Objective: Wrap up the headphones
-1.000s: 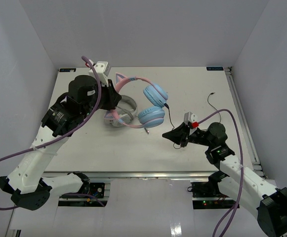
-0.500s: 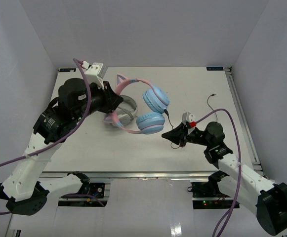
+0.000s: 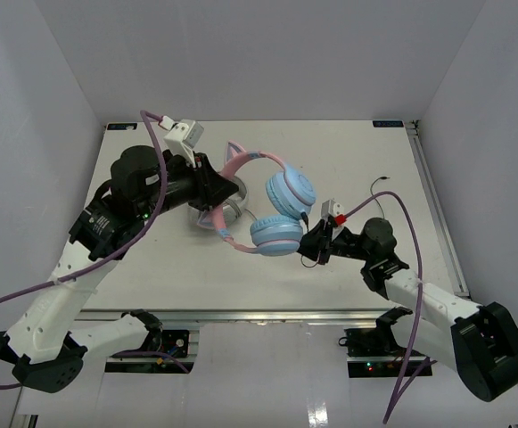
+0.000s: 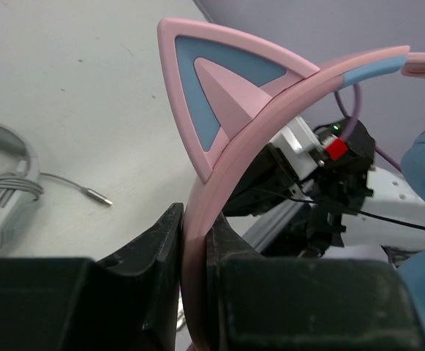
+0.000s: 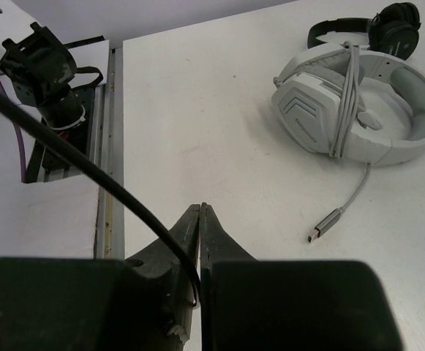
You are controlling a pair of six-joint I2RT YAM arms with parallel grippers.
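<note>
On the left, we see the left fingers (image 3: 209,185) pressed onto the pink headband of the cat-eared headphones (image 3: 277,234), pinching it edge-on. In the left wrist view the band rises out of the narrow gap between them, and one pink-and-blue cat ear (image 4: 216,110) stands just above the grip. Held this way, the headband is raised off the tabletop (image 3: 357,147).

Under and just behind that grip lie the grey-white headphones (image 3: 230,198). They rest flat on the tabletop, with their own pale cable looped around the band and its plug (image 5: 329,221) trailing loose. The right wrist view shows the small black headphones (image 5: 396,17) just past them.

The cat-eared pair hangs above the middle of the tabletop. Its band arcs rightward from the grip, and the two light blue ear cups hang close together, one nearer the back and one nearer us. The nearer cup does not touch the surface.

Just beside that nearer cup are the right fingers (image 3: 312,245), closed tight on the thin dark cable (image 5: 73,150). The cable slants down across the right wrist view and disappears between the shut tips. Further right, a loose stretch of that cable shows on the tabletop, apart from both arms.
</note>
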